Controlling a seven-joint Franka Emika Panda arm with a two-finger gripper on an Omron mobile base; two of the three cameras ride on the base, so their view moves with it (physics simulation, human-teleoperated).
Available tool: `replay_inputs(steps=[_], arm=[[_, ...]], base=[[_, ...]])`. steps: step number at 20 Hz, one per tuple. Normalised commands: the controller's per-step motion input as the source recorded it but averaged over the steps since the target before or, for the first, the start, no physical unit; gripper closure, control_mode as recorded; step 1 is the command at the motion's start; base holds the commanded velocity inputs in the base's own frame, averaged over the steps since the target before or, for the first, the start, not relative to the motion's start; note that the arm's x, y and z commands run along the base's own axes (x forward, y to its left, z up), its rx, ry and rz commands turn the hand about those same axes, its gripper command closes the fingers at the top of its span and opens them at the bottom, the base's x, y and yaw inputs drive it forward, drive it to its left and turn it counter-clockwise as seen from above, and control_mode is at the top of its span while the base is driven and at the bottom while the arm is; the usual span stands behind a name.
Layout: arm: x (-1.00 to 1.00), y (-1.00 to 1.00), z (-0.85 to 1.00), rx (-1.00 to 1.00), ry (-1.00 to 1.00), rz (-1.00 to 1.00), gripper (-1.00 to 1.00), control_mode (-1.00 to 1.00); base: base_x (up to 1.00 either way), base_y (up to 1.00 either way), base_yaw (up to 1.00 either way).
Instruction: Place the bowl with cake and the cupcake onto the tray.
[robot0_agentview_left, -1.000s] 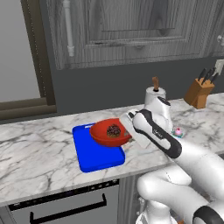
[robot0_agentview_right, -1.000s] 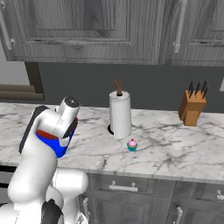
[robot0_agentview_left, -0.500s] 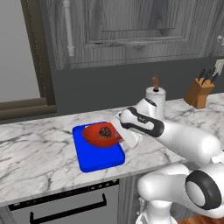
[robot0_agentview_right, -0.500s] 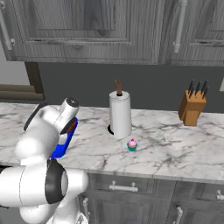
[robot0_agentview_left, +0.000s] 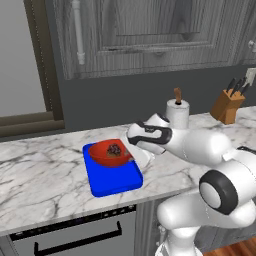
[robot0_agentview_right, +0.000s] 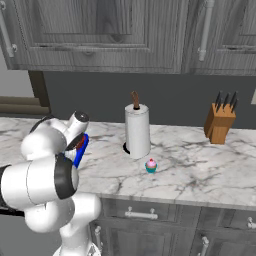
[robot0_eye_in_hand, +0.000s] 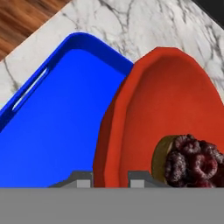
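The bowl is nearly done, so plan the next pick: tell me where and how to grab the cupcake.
Grip the cupcake from straight above, the tool closing across its teal wrapper. It stands upright and small on the open marble counter, beside but apart from the paper towel roll, so a top-down approach looks clearest; line the fingers up so neither swings toward the roll.

My bowl (robot0_agentview_left: 112, 153) looks like smooth red plastic with a slight sheen; the cake (robot0_eye_in_hand: 189, 161) in it is bumpy, dark, berry-like on top. Tray (robot0_agentview_left: 113, 178) is glossy bright blue plastic, smooth. Counter (robot0_agentview_left: 40, 175) is polished white marble with grey veins. Cabinets (robot0_agentview_right: 110, 35) are grey wood, grain visible, matt, with metal-looking handles (robot0_agentview_right: 204, 30). Knife block (robot0_agentview_right: 220, 122) is plain brown wood. Paper roll (robot0_agentview_right: 137, 131) is white, matt, on a wooden post. Cupcake (robot0_agentview_right: 151, 165) has a teal wrapper and pink top, too small to tell texture. My arm (robot0_agentview_left: 200, 147) is glossy white.
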Motion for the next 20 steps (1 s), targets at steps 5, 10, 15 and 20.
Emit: replay_inputs(steps=[5,10,15,20], arm=[[0.2,0.08,-0.25,0.0,-0.05,0.0,1.0,-1.0],[0.2,0.11,-0.24,0.0,-0.04,0.0,1.0,-1.0],[0.21,0.11,-0.17,0.0,-0.05,0.0,1.0,-1.0],[0.19,0.15,-0.15,0.0,0.0,0.0,1.0,-1.0]], base=[[0.0,0.0,0.0],[0.0,0.0,0.0],[0.0,0.0,0.0],[0.0,0.0,0.0]])
